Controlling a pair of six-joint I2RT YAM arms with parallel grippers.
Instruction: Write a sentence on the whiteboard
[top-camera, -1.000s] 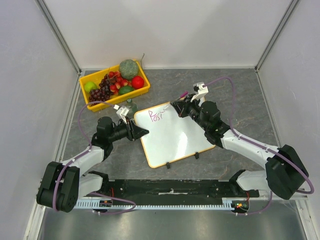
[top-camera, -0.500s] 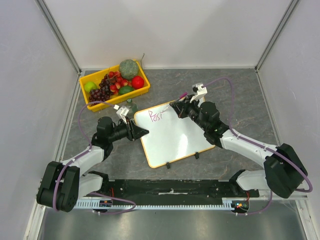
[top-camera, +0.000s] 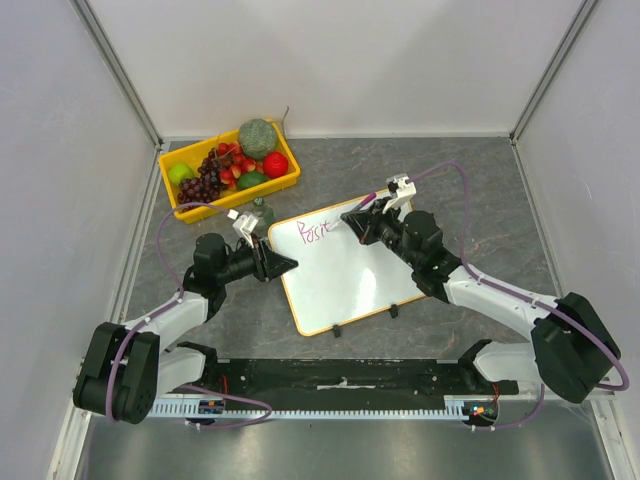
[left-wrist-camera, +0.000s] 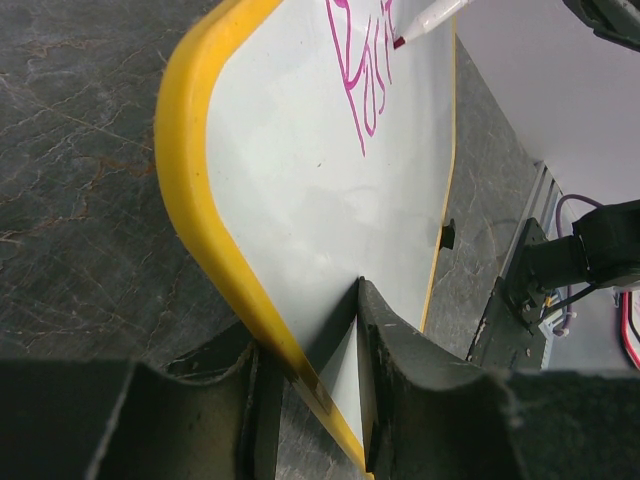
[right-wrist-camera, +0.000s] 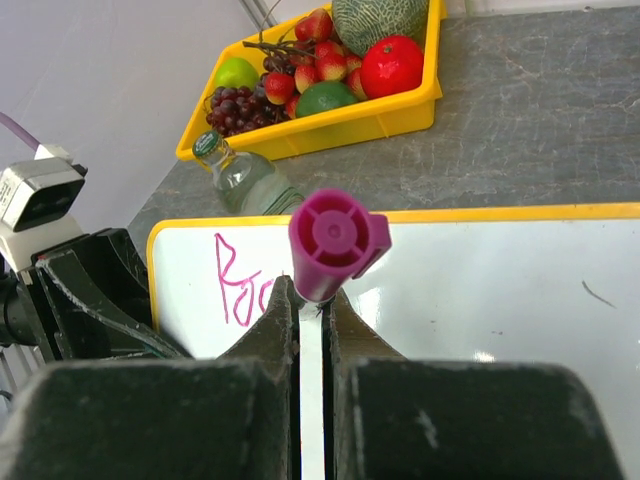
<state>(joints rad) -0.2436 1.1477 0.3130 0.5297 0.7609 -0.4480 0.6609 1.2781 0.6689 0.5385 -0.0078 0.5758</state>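
Observation:
The whiteboard (top-camera: 345, 270) with its thin yellow frame is held tilted up, its far edge off the table; it also shows in the left wrist view (left-wrist-camera: 330, 200) and the right wrist view (right-wrist-camera: 500, 290). Pink letters of the sentence (top-camera: 314, 232) read about "Posit" near its top left corner; they also show in the left wrist view (left-wrist-camera: 360, 90) and partly in the right wrist view (right-wrist-camera: 240, 285). My left gripper (top-camera: 285, 264) is shut on the board's left edge (left-wrist-camera: 300, 385). My right gripper (top-camera: 350, 218) is shut on a white marker with a magenta cap end (right-wrist-camera: 335, 240), its tip (left-wrist-camera: 400, 42) at the letters.
A yellow tray (top-camera: 288, 180) of fruit stands at the back left. A small clear bottle (top-camera: 260, 213) with a green cap stands between the tray and the board, close to my left gripper. Two black feet (top-camera: 392, 312) sit on the board's near edge.
The writing has grown by about one letter, from "Posi" to "Posit". My right gripper with the marker has shifted slightly lower and toward the front. The left arm has not moved.

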